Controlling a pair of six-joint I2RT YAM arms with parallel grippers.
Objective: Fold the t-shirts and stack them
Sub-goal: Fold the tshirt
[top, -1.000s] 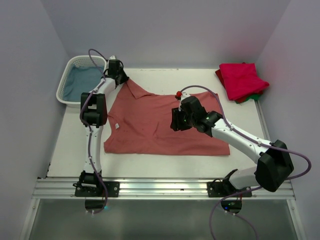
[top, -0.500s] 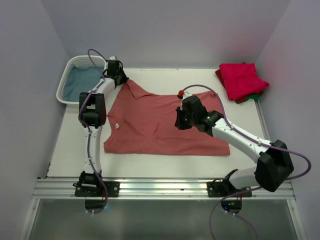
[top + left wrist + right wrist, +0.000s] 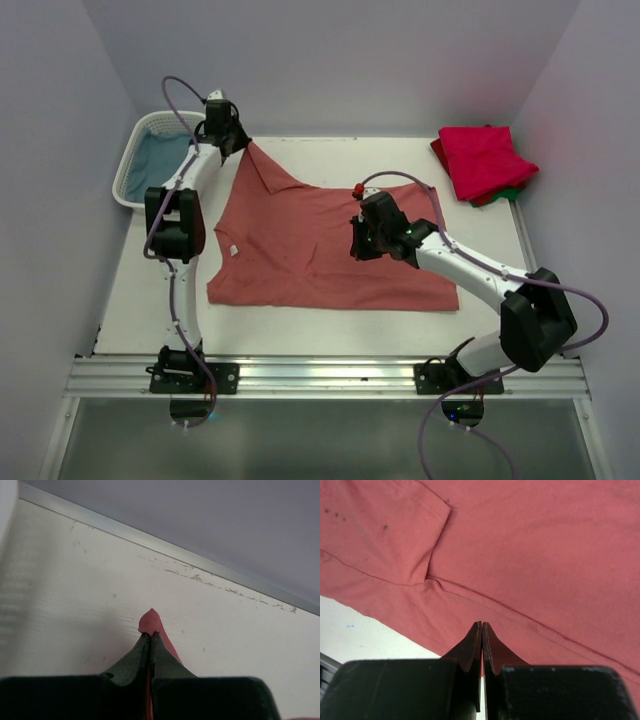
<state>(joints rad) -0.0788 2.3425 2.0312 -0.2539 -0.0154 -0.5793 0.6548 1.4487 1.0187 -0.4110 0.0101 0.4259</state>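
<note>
Salmon-red t-shirt point(image 3: 320, 245) is spread flat on the white table point(image 3: 330, 160), with one corner clamped between the shut fingers of the left gripper point(image 3: 150, 639); a small red tip is seen just beyond the fingertips. Since half a second ago that gripper has been carried farther back and leftward, and the pinched corner has been drawn into a taut point trailing behind it. The right gripper point(image 3: 481, 626) is held closed over the shirt's middle, hardly shifted; whether cloth is caught cannot be told. Soft matte knit, a stitched seam and a sleeve hem are seen ahead of it. A folded crimson-pink t-shirt point(image 3: 485, 160) is stacked on a green one point(image 3: 515, 193) well to its right.
</note>
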